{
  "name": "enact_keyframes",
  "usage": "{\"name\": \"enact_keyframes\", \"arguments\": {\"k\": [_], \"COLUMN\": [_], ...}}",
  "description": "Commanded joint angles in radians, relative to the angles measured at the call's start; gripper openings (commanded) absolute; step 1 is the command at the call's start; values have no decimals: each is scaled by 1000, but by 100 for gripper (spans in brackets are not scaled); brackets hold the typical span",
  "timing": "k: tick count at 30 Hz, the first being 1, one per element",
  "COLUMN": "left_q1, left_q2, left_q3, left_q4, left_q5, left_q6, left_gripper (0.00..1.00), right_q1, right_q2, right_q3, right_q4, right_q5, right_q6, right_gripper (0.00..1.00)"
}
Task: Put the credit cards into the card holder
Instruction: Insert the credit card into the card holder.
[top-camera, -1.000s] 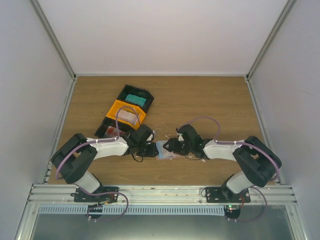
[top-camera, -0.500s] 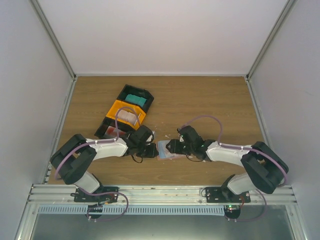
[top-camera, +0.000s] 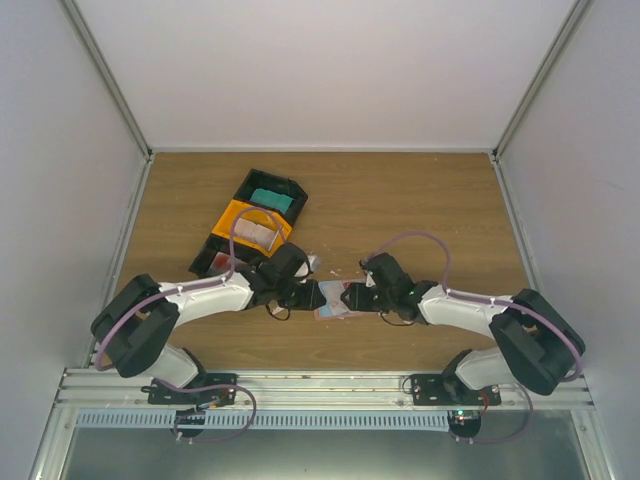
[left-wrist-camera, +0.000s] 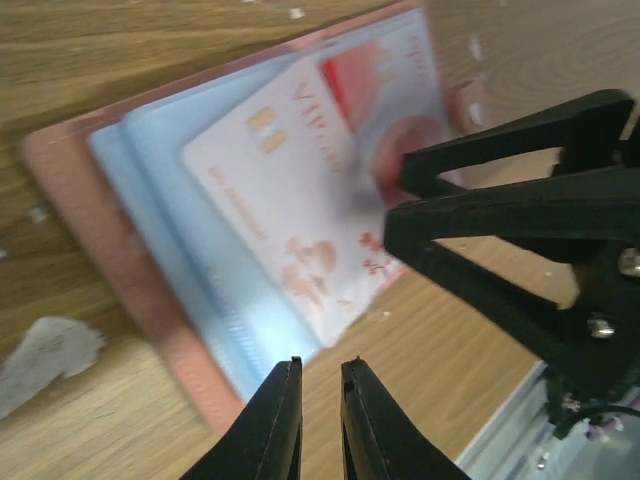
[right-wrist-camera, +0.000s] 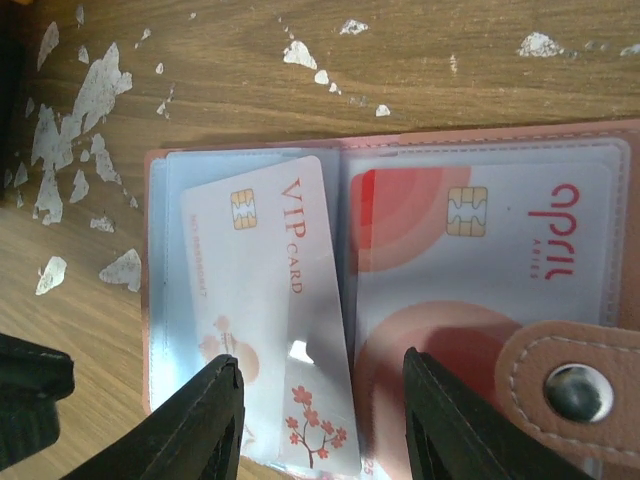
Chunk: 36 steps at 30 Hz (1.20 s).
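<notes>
**Both end effectors meet over the opened card holder**

The right end effector (right-wrist-camera: 322, 362) is seen open, with its fingers spread and nothing gripped. Between them lies the near end of a pale white plastic credit card (right-wrist-camera: 265, 300), tilted on a clear sleeve (right-wrist-camera: 180, 250). How far it is tucked in cannot be told. It rests on one leaf of the salmon-pink leather-like card holder (right-wrist-camera: 600, 335), which is spread flat on the wooden bench (right-wrist-camera: 450, 60). A red credit card (right-wrist-camera: 480, 290) is sleeved in the other leaf, ahead of this end effector.

The left end effector (left-wrist-camera: 320, 368), facing it at the holder's edge, is all but closed on nothing.

White scraps (right-wrist-camera: 75, 150) are strewn beyond. Well behind the left end effector, an orange plastic bin (top-camera: 232, 215) and black plastic bins (top-camera: 300, 192) are seen, one holding a teal card (top-camera: 270, 199).
</notes>
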Motion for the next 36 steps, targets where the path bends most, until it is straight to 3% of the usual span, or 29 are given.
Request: {"name": "enact_keyframes", "arguments": {"k": [1,6,15,23,31,36], "left_q1": [-15,-18,-19,-19,-19,-19], "left_q2": [37,136,227,224,191,138], "left_q3": [41,86,137,113,107,95], "left_q4": [75,77,-36,-63,-43,-20], "left_q5": [76,42,-63,-96,-69,-55], "left_q6": [-5,-8,22,21,26,8], "left_gripper": [16,13,10,10,10,14], "right_q1": [-19,-43,-86,-96,-97,-98], "right_q2": [-15,-16,11,66,84,82], "right_q3": [-23,-65,-93,-96,-122,-159], "right_q4": [-2,60,122,176,242,283], "right_q5": [-44,-111,-215,-294,-259,-237], "right_q6": [-27,-42,-82,-99,-47,4], "right_gripper": [45,35,29,21,2,0]}}
